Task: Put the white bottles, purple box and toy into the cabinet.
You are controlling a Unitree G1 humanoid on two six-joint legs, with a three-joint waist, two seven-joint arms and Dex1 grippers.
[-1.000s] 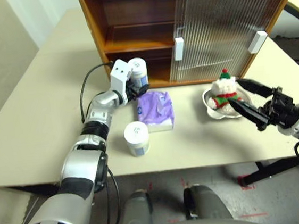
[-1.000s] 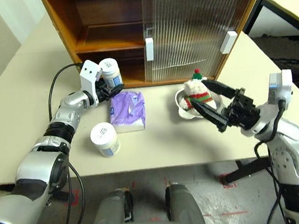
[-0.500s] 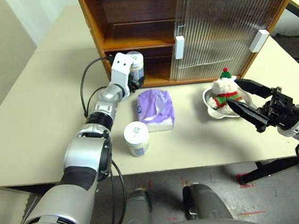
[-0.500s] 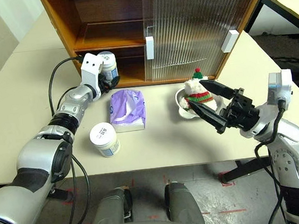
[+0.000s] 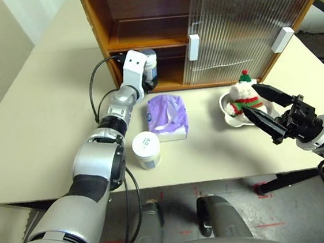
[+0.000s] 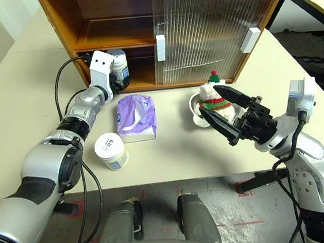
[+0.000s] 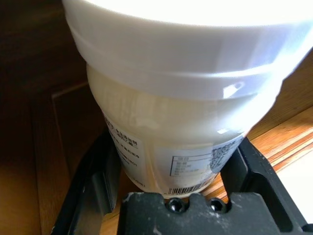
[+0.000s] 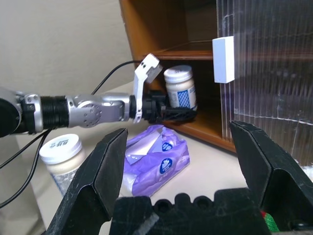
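Up close, the left end effector point(image 7: 171, 196) pinches one white bottle point(image 7: 176, 98) between its two black fingers point(image 7: 93, 181), one on each side of the label; the left wrist view alone shows the barcode and fine print on that label, with dark wood behind and the orange-brown floor of the cabinet beneath. From the head views, that bottle point(image 5: 150, 66) sits at the open left mouth of the cabinet point(image 5: 97, 24), in the lower compartment under the inner shelf, though whether it rests on the wood or hangs just above it cannot be told.

The right end effector point(image 6: 226, 114) has its fingers spread wide and grips nothing. It hovers just in front of the toy point(image 5: 242, 97), which sits in a shallow metal dish point(image 5: 229, 117) on the bench point(image 5: 35, 129), near the closed ribbed door point(image 5: 238, 20). The right wrist view looks between those spread fingers point(image 8: 98, 171) and shows the held bottle side-on, its lid level, next to the door's white handle point(image 8: 223, 59).

The purple box point(image 5: 168, 116) lies flat on the bench between the left arm and the dish, just outside the cabinet. The second white bottle point(image 5: 146, 150) stands upright on the bench nearer the robot, just beside the box's near left corner.
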